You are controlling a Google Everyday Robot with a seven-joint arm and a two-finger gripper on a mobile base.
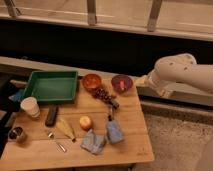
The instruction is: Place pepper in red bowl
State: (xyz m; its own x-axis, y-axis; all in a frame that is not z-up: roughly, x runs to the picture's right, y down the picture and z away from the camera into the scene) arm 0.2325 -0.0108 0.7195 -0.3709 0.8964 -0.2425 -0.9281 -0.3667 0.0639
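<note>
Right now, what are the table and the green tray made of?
The table looks like pale wood: plank lines show. The green tray is probably plastic, smooth and evenly coloured. The end effector hangs just right of the purple bowl.
</note>
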